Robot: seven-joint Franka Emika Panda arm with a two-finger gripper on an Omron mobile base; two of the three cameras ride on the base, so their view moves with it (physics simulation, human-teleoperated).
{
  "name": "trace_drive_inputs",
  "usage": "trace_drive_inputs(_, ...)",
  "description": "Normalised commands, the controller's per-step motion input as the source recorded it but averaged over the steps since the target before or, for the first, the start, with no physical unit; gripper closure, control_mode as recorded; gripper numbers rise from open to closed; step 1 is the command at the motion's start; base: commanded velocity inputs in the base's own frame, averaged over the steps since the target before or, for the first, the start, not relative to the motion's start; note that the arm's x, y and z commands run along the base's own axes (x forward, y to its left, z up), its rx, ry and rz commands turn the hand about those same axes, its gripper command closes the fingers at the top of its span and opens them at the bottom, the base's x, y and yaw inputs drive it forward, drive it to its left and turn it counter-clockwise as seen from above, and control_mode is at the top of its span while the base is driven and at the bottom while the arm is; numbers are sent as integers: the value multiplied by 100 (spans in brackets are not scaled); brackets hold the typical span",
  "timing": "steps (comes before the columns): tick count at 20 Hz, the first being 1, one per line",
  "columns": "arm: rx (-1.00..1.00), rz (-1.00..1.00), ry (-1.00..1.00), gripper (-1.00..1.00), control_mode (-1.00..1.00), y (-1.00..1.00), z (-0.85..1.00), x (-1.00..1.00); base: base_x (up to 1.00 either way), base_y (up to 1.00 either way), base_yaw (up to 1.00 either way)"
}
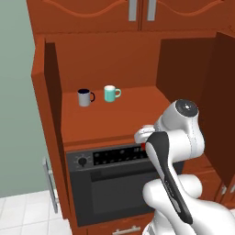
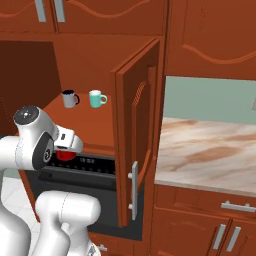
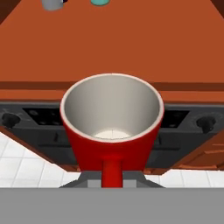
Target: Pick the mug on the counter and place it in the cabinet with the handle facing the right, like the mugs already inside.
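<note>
On the left of the open cabinet (image 1: 110,119), the grey mug (image 1: 84,97) with a dark handle and the teal mug (image 1: 110,93) stand side by side near the back of the wooden shelf, each with its handle turned to the right; they serve as the pattern for the placement asked of the task. The shelf in front of them is bare, which leaves room for a third mug. Below the shelf sits the built-in oven (image 1: 110,183) with its dark control panel. Further right, the red mug (image 3: 112,127) is carried by the gripper (image 3: 112,179), whose jaws are clamped on it at the handle side, so that in the hand view the pale interior faces the camera and the red handle runs straight down towards the hand. The mug hangs in front of the shelf's front edge, over the oven panel, not yet above the wood. The arm rises from the base, bends at the elbow and reaches forward with the wrist roughly level with the shelf edge. At far right, the marbled counter (image 2: 210,150) lies beyond the open cabinet door (image 2: 135,140).
</note>
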Motion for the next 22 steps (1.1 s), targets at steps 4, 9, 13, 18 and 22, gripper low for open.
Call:
trace_drive_inputs(4,0,0,0,100,100,0,0,0,29,12,0)
trace_drive_inputs(9,0,0,0,100,100,0,0,0,30,11,0)
trace_drive_inputs(13,0,0,0,100,100,0,0,0,31,10,0)
trace_drive_inputs(18,0,0,0,100,100,0,0,0,24,8,0)
trace_drive_inputs(22,0,0,0,100,100,0,0,0,19,3,0)
